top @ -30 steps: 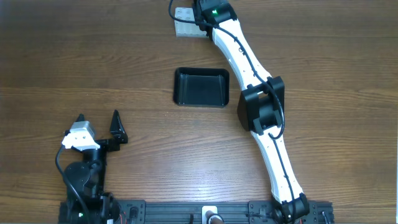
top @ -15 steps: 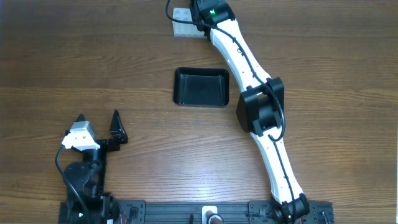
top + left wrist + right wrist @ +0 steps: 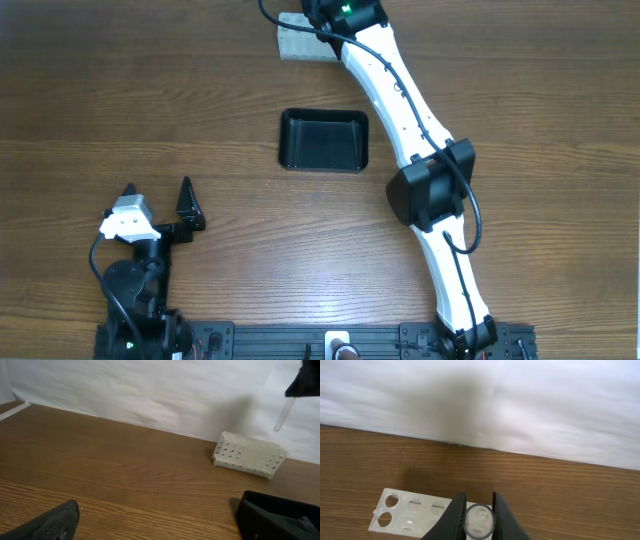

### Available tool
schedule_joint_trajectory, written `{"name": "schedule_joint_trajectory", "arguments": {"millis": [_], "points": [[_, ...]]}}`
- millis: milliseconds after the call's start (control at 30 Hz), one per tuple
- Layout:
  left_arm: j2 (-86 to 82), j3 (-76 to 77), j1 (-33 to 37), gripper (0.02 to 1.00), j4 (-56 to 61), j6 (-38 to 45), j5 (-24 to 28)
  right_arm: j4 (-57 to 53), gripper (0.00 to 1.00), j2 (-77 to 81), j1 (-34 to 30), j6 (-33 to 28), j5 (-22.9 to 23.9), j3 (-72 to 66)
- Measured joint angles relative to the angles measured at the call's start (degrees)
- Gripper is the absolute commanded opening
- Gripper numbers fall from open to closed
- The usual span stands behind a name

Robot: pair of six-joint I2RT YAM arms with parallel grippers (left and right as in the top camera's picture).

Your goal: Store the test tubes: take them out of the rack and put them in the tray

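Gripping a clear test tube (image 3: pixel 479 521) between the two fingers of my right pincer (image 3: pixel 479 511), I hold it upright in the air, clenched near its open top. It hangs above the white rack (image 3: pixel 305 42), its rounded lower end free of the holes. The rack sits at the far side of the table (image 3: pixel 120 90), close to the white wall (image 3: pixel 545 405). The black tray (image 3: pixel 323 140) lies nearer my bases, apart from the rack. My left pincer (image 3: pixel 157 186) rests low by its own base, fingers spread wide and released, well apart from tray and rack.
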Motion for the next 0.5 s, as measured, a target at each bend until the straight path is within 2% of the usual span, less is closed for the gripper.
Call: {"name": "schedule_joint_trajectory", "arguments": {"millis": [133, 267, 500], "points": [[0.00, 0.00, 0.00, 0.996, 0.00, 0.00, 0.00, -5.14, 0.119, -2.21, 0.33, 1.97, 0.15, 0.00], [0.00, 0.00, 0.00, 0.998, 0.00, 0.00, 0.00, -14.60, 0.121, -4.07, 0.87, 6.47, -0.31, 0.00], [0.00, 0.00, 0.00, 0.998, 0.00, 0.00, 0.00, -30.25, 0.102, -4.70, 1.64, 15.12, -7.08, 0.00]]}}
